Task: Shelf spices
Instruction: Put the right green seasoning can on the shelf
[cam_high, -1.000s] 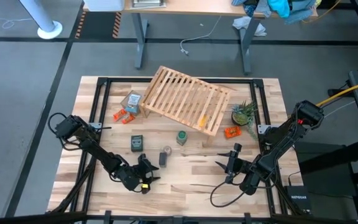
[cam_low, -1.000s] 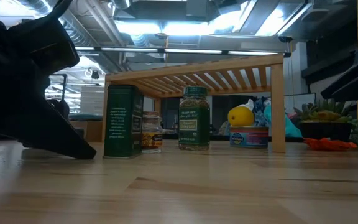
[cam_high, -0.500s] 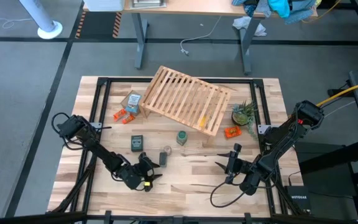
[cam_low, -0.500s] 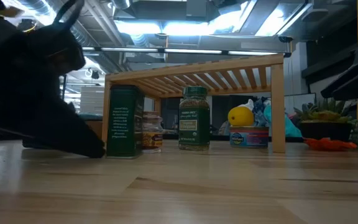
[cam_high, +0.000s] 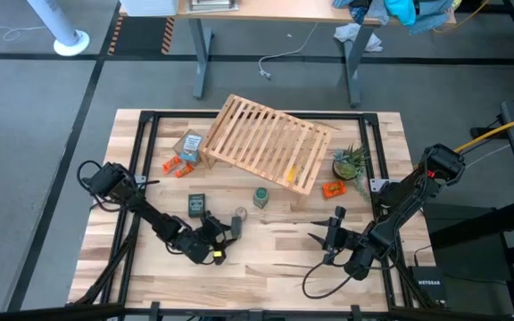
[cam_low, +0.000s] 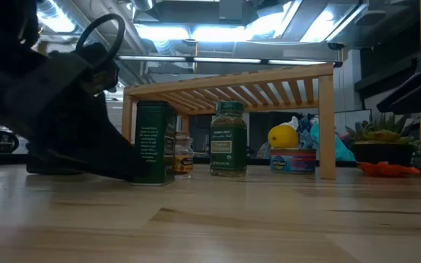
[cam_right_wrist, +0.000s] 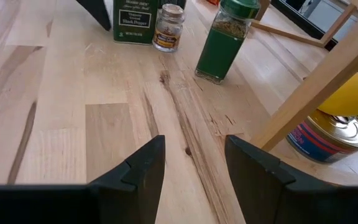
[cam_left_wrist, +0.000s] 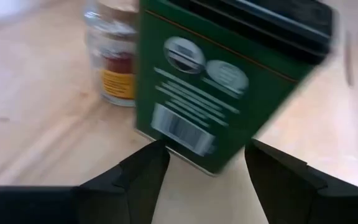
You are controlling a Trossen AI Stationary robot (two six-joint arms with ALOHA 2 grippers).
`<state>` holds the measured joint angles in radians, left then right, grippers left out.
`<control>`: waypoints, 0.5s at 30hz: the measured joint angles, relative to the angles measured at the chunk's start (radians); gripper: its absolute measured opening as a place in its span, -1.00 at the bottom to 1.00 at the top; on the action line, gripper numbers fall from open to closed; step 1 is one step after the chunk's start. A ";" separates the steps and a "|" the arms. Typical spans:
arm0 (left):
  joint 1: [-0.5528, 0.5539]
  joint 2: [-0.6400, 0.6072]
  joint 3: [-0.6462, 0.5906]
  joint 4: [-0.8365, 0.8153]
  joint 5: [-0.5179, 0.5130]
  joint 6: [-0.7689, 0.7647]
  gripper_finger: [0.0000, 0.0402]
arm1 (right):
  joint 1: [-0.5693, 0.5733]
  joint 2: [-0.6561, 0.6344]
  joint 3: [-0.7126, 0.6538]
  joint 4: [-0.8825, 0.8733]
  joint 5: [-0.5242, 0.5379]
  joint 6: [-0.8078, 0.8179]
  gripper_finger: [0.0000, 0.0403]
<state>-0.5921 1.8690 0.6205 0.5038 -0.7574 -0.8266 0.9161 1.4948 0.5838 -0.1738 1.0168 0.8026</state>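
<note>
A dark green squarish spice tin [cam_high: 196,205] stands upright on the tabletop, with a tiny clear glass jar [cam_high: 239,217] and a green round jar [cam_high: 261,196] to its right. All three stand in front of the light-wood slatted shelf [cam_high: 266,143]. My left gripper [cam_high: 208,226] is open and low, slanting down at the tin's near side, with the tin's base [cam_left_wrist: 185,146] at its fingertips. My right gripper [cam_high: 333,234] is open over bare wood at the near right, holding nothing. My left gripper meets the tin low down, at its bottom edge [cam_left_wrist: 151,134], with one fingertip [cam_left_wrist: 157,155] against that corner. Whether the other fingertip [cam_left_wrist: 257,155] touches I cannot tell. The fingers come from the near left, slanting down. The tin stands upright on the table.
A lemon [cam_low: 283,136] and a tin can [cam_low: 292,161] sit under the shelf. A tan cardboard box [cam_high: 189,143] and orange pieces [cam_high: 178,165] lie far left. More orange pieces [cam_high: 333,188] and a small plant [cam_high: 351,162] are at the right. Bare wood lies along the near edge.
My left gripper has swung toward the table's right and far side, up to the green tin, turning a little as it went. The tin has slid slightly to the right, still upright, and now covers more of the glass jar in the low view.
</note>
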 joint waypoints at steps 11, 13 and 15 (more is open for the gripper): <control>0.007 0.001 -0.003 -0.021 -0.134 0.015 0.09 | 0.000 0.000 0.000 0.006 0.000 0.000 -0.14; 0.007 0.001 -0.002 -0.041 -0.149 -0.003 0.09 | 0.000 0.000 0.000 0.009 0.000 -0.001 -0.14; 0.007 0.001 -0.002 -0.077 -0.152 -0.034 0.09 | 0.000 0.000 0.000 0.010 0.000 -0.001 -0.14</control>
<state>-0.5851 1.8702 0.6189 0.4270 -0.9092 -0.8610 0.9161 1.4948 0.5838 -0.1642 1.0167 0.8021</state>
